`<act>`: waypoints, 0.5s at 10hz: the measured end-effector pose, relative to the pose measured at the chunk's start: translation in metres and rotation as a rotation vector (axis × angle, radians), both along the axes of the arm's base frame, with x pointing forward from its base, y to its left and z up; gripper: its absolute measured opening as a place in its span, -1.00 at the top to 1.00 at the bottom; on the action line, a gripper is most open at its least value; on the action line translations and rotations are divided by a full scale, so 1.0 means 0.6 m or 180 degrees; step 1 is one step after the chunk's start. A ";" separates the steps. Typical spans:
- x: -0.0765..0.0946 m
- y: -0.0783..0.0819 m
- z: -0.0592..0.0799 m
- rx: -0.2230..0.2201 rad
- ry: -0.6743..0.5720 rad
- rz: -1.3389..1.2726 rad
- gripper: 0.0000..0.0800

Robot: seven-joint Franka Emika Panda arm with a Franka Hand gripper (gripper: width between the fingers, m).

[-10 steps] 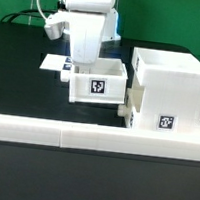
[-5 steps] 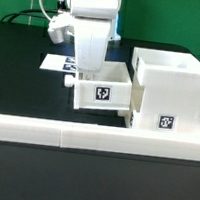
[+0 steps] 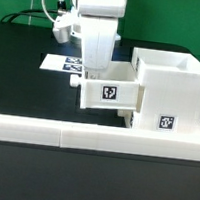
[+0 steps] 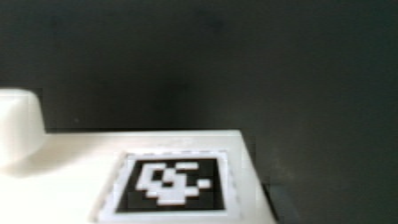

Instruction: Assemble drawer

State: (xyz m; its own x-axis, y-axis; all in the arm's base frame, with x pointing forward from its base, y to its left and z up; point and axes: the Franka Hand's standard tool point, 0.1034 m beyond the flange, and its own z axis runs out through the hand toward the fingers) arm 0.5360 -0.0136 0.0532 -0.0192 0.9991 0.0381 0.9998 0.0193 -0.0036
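My gripper (image 3: 94, 69) reaches down into a small white tray (image 3: 109, 93) and is shut on its wall; the fingertips are hidden by the tray. The tray hangs slightly above the table, its tag facing the camera, its right side touching or almost touching the tall white case (image 3: 175, 88). A second tray (image 3: 129, 114) sits shut in the case's lower part, only its knob sticking out. In the wrist view only the held tray's white side with its tag (image 4: 175, 183) shows over the dark table; no fingers are visible there.
The marker board (image 3: 60, 62) lies on the black table behind the tray, at the exterior view's left. A long low white rail (image 3: 84, 136) runs along the front edge, just before the case.
The gripper has carried the tray slightly toward the exterior view's right, closer to the case's side. The case has not moved.
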 end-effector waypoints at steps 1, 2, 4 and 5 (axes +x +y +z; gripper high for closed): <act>0.003 0.005 0.002 -0.0002 0.0005 -0.0059 0.89; 0.003 0.010 0.002 -0.0001 0.0007 -0.0086 0.89; 0.002 0.013 -0.002 0.0000 0.0018 -0.0084 0.89; 0.002 0.012 -0.002 -0.0001 0.0018 -0.0086 0.89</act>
